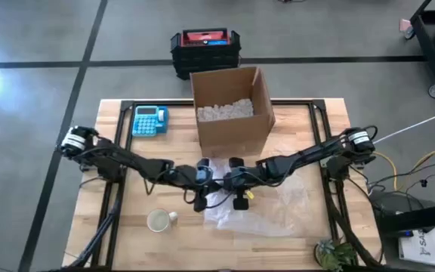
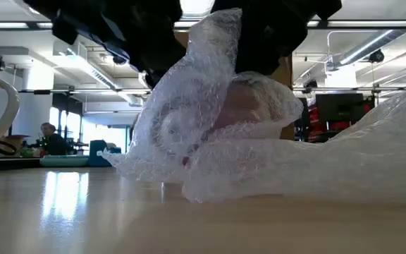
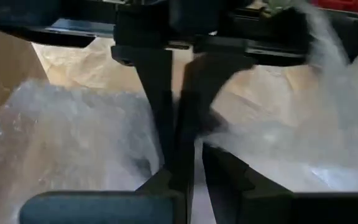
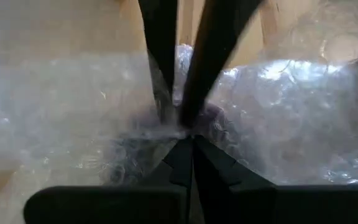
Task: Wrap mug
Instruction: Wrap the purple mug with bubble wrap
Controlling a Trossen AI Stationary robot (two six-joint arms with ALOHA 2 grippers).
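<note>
A clear, crinkled bubble-wrap sheet point(image 1: 257, 211) is pinched at mid-table by the left gripper point(image 1: 202, 202) and right gripper point(image 1: 239, 201), near a white ceramic mug point(image 1: 158, 221).

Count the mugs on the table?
1 visible: a white mug standing bare near the table's front edge, left of the bubble wrap both grippers are pinching. The bundle could hide another; can't tell.

Left gripper point(image 1: 201, 198), right gripper point(image 1: 239, 198) — both clamped, side by side.
</note>
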